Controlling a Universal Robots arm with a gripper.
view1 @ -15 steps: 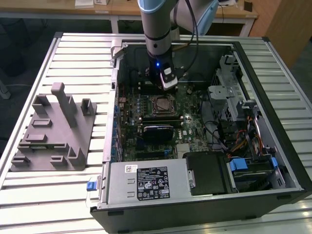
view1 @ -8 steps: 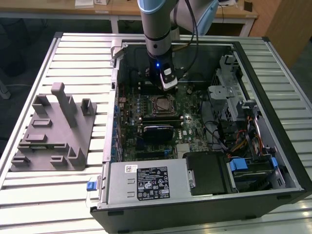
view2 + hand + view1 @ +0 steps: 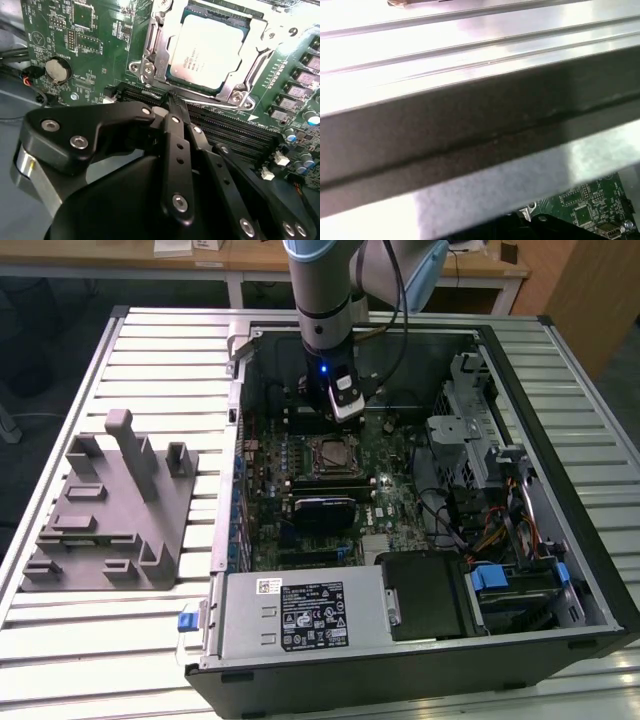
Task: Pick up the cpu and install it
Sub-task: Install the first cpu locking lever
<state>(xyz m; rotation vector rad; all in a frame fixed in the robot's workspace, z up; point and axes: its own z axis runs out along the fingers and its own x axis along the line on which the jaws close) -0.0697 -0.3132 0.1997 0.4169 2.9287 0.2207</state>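
Cpu: the cpu (image 3: 207, 47) is seen seated in the motherboard socket (image 3: 155, 55), framed by its metal bracket, in the second wrist view.
Claw: the claw (image 3: 174, 102) is drawn shut with its fingers (image 3: 176, 145) pressed together on nothing, held just beside the socket above the memory slots (image 3: 225, 127).
Surroundings: the open computer case (image 3: 560, 430) is laid on the slatted counter (image 3: 150, 350); a grey fixture (image 3: 110, 510) is set well apart, toward the exterior view's left.
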